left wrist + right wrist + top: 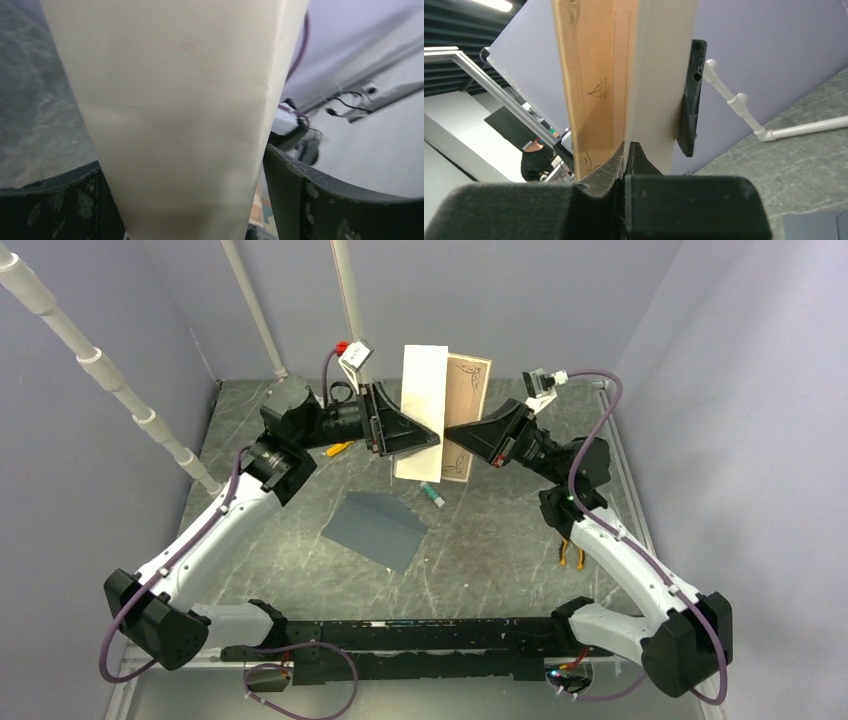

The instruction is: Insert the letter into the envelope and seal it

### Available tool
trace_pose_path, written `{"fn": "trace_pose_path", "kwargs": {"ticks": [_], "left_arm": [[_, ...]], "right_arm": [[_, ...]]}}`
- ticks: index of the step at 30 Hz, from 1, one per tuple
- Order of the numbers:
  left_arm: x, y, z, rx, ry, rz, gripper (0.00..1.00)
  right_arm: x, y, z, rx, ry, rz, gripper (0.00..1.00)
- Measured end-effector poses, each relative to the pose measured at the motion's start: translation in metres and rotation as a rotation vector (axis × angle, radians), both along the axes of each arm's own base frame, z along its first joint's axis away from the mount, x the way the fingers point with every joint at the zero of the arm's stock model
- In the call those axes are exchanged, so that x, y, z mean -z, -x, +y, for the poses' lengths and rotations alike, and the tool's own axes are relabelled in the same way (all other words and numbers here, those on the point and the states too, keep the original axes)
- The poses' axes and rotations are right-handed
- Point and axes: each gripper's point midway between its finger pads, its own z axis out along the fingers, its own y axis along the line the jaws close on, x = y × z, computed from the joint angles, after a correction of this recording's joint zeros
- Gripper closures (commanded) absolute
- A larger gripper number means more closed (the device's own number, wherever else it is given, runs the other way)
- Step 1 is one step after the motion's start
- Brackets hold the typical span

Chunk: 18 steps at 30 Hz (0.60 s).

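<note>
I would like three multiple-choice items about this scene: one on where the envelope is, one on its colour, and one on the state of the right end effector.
1. Where is the envelope?
A. Lifted in the air
B. Flat on the table
C. Leaning on the back wall

2. What colour is the envelope?
A. Slate-grey
B. Tan
C. Red

3. What is the state of the right end effector?
A. Wide open
B. Shut on nothing
C. Shut on the letter

Answers:
1 B, as the top view shows it lying flat on the marbled surface.
2 A, as it looks grey, unlike the tan letter.
3 C, as the right wrist view shows its jaws pressed together on the sheet's edge.
</note>
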Motion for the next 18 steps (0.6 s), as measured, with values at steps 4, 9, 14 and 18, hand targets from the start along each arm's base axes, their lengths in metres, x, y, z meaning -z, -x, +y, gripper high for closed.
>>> {"fn": "trace_pose_path", "kwargs": {"ticks": [4,9,14,18], "left_arm": [[0.012,-0.015,0.006,-0.125,-0.092,0.004,0.07],[0.024,-0.021,0.013,-0.186,-0.177,-0.019,0.07],[0.022,-0.014,0.016,-0.166,-0.213,-0.064,0.07],[0.004,-0.002,0.019,-0.123,-0.196,-0.128,0.07]], "right_arm": [[0.0,-0.002,0.007,-0.031,-0.039,-0.032,1.0],[-0.007,-0.001,0.011,-0.068,-0.097,-0.083,1.0],[-0.011,0.0,0.012,-0.096,-0.136,-0.12,1.0],[-0.019,0.006,0.011,-0.123,-0.161,-0.164,1.0]]}}
